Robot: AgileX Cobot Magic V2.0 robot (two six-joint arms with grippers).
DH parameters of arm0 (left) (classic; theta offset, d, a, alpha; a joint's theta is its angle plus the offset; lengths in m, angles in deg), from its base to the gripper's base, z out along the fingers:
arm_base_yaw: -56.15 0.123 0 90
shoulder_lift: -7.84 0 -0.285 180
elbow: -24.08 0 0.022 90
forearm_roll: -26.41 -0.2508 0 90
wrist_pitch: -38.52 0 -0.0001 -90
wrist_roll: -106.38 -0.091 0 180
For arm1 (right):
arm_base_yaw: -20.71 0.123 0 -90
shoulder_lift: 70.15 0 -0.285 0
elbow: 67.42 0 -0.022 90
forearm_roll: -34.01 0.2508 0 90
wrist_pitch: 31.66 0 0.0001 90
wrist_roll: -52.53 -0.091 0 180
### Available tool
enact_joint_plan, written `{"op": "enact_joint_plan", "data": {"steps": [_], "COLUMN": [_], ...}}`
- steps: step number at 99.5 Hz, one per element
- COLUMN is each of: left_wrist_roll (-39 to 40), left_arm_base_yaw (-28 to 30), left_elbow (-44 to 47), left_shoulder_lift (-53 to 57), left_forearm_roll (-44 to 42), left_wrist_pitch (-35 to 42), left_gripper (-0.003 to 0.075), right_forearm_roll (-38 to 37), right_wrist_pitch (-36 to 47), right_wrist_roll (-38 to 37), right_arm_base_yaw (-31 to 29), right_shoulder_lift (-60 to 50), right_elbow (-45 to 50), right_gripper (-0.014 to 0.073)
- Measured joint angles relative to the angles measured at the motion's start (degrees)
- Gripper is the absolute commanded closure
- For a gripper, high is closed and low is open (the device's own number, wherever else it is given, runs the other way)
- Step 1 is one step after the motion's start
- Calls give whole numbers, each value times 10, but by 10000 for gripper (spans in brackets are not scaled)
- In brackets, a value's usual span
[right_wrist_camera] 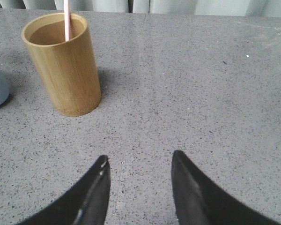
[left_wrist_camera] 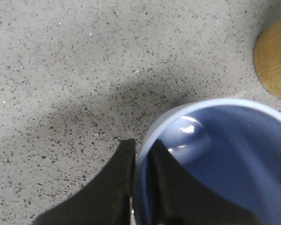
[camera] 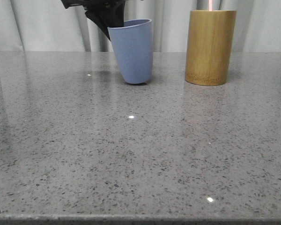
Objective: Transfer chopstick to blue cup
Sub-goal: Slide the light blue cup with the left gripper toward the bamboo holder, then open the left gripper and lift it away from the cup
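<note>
Plainly, our left gripper (left_wrist_camera: 139,161) pinches the unlabelled blue cup's (camera: 132,50) rim, tilting it, while our right gripper (right_wrist_camera: 138,169) stands spread above the bench (camera: 140,150).

Grey speckled stone table (camera: 131,154), glossy. On it: blue cup (camera: 133,50), tilted, base touching surface; bamboo cylinder (camera: 210,47) upright, apart to its right.

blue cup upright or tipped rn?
Tipped. In the front view the blue cup leans left, its base edge lifted off the table; the left tool pinches its rim, one finger inside, one outside.
</note>
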Motion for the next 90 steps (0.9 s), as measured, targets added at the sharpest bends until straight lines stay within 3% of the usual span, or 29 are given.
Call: {"op": "enact_joint_plan", "data": {"steps": [10,22,34,76,90], "left_wrist_roll": [0,0,0,0,8], "left_arm_base_yaw": [0,0,0,0,0], "left_elbow": [0,0,-6,-69,-69], "left_shoulder_lift": [0,0,0,0,13], "left_forearm_roll": [1,1,3,3,-34], "left_wrist_pitch": [-1,-4,-4,-26,-33], "left_gripper": [656,479,370,366,393], "right_forearm_roll": [0,0,0,0,0], "right_wrist_pitch": [0,0,0,0,-5], "right_wrist_roll": [0,0,0,0,0], "right_arm_base_yaw": [0,0,0,0,0], "right_shoulder_lift": [0,0,0,0,0], "right_elbow": [0,0,0,0,-4], "right_gripper": [258,258,258,258,258]}}
